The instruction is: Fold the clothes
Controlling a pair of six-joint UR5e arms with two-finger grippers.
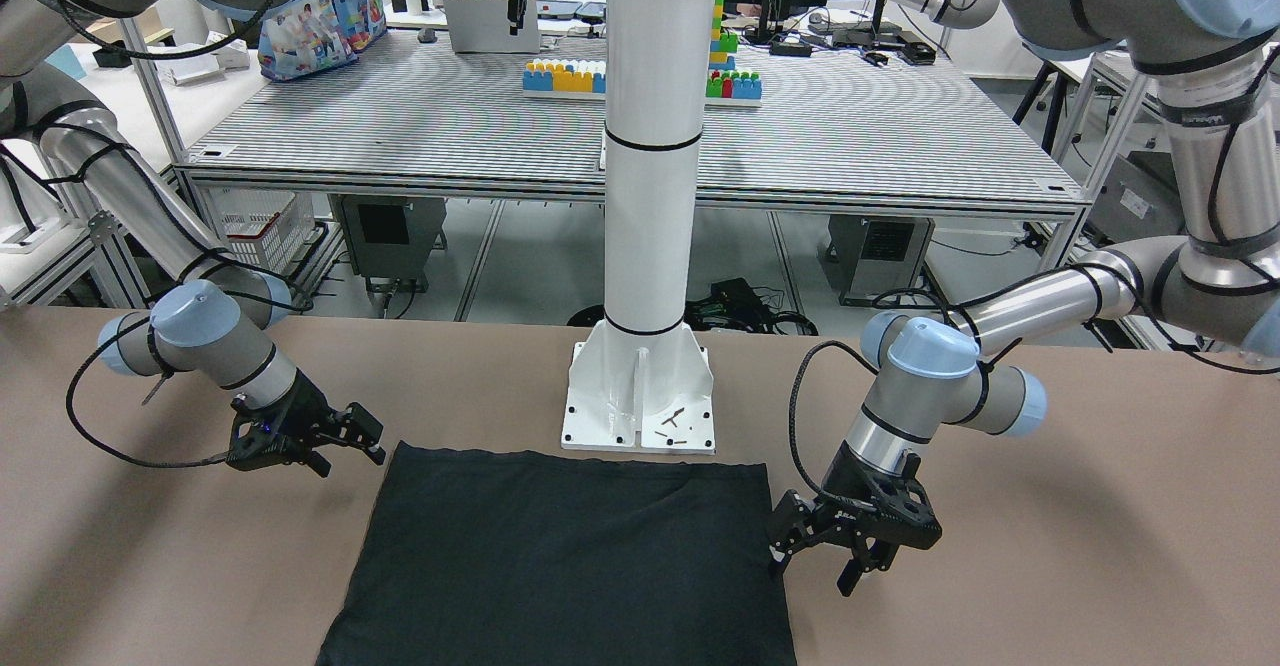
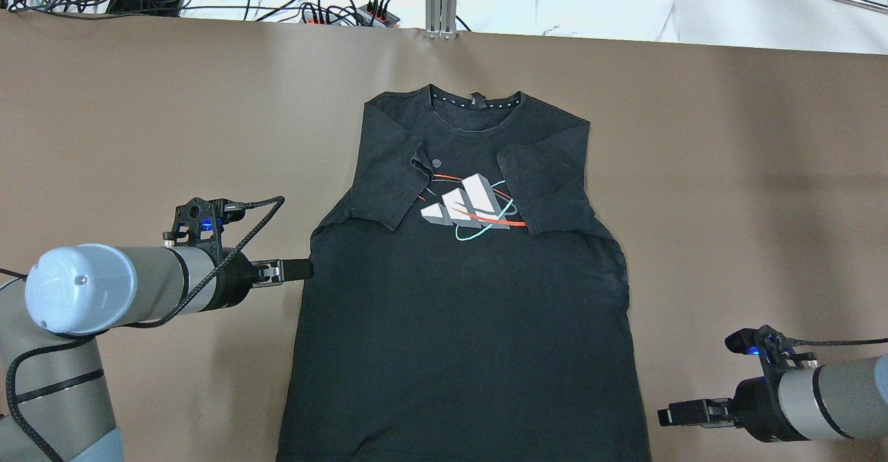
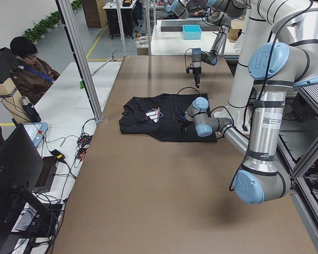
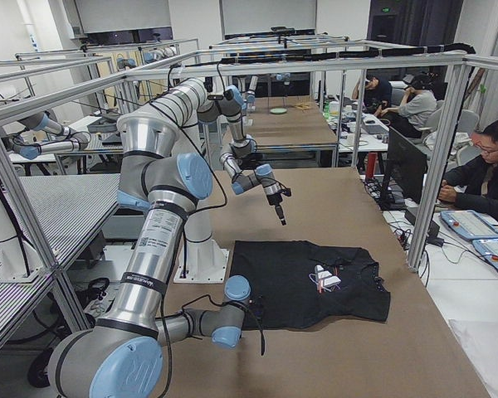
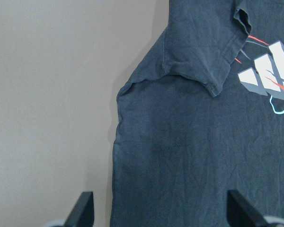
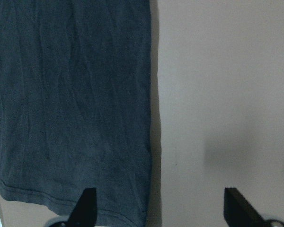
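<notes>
The clothes are one black T-shirt (image 2: 465, 323) lying flat on the brown table, collar at the far side, both sleeves folded in beside a white, red and teal logo (image 2: 468, 205). My left gripper (image 2: 298, 269) hovers at the shirt's left side edge, just below the folded sleeve. The left wrist view shows it open (image 5: 161, 213), its fingers straddling that edge. My right gripper (image 2: 669, 417) sits just off the shirt's right edge near the hem. It is open too (image 6: 161, 208), with the hem corner between its fingers. The front-facing view shows the left gripper (image 1: 815, 566) and the right gripper (image 1: 350, 456) flanking the shirt (image 1: 570, 556).
The white pillar's base plate (image 1: 640, 396) stands just behind the hem, with loose screws on it. Cables and power strips (image 2: 333, 11) lie past the table's far edge, beside a white cloth (image 2: 603, 4). People sit at desks (image 3: 26, 74) beyond that side.
</notes>
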